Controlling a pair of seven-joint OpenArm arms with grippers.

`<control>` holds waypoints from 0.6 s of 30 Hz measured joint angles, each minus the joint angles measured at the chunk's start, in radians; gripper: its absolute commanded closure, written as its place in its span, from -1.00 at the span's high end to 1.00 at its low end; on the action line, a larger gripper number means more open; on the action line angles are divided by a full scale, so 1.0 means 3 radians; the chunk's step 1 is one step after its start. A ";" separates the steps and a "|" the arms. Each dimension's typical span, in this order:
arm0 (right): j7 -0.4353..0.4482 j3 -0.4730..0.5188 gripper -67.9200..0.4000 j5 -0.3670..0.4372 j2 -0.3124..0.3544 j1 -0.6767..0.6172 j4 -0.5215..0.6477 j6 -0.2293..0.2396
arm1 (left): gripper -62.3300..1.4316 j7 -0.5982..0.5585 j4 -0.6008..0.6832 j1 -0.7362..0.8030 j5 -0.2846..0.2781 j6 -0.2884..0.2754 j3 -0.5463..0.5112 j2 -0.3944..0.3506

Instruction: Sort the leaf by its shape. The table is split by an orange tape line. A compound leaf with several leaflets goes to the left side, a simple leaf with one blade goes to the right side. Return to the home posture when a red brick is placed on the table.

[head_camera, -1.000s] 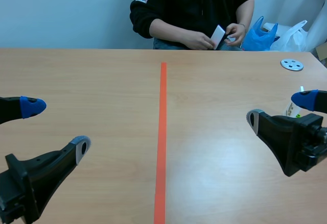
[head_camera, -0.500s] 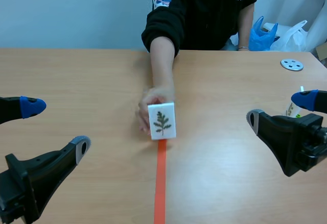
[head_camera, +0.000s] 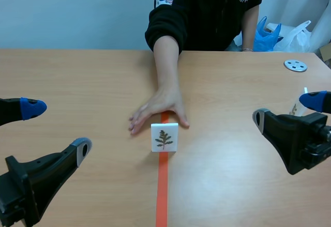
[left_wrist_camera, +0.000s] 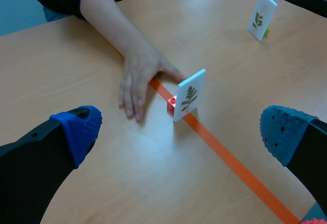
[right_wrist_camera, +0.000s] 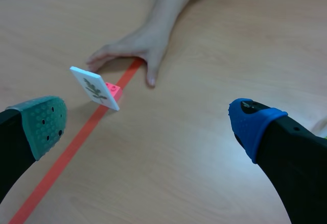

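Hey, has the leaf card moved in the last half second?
Yes, the leaf card sits slightly nearer the robot along the orange tape line.

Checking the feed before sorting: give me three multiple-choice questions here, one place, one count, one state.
1. Where is the nearer leaf card? A on the orange tape line; B beside the grey disc; C by the left arm.
2. Leaf cards in the left wrist view? A one; B two; C four.
3. The nearer card is: A flat; B standing on edge; C held in jaws.
A, it straddles the line; B, a second card stands farther off; B, it stands against a red brick.
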 measured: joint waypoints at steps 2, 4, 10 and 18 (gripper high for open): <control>-0.0010 0.0000 1.00 -0.0004 0.0000 0.0000 0.0000 -0.0005 | 1.00 0.0000 0.0000 0.0000 0.0000 0.0000 0.0000 0.0000; -0.0009 0.0000 1.00 -0.0045 0.0000 0.0000 0.0000 -0.0005 | 1.00 0.0000 0.0000 0.0000 0.0000 0.0000 0.0000 0.0000; -0.0010 -0.0069 1.00 -0.0256 0.0001 0.0048 -0.0008 -0.0006 | 1.00 0.0000 0.0000 0.0000 0.0000 0.0000 0.0000 0.0000; 0.0102 -0.0562 1.00 -0.0500 0.0019 0.0518 -0.0484 0.0005 | 1.00 0.0000 0.0000 0.0000 0.0000 0.0000 0.0000 0.0000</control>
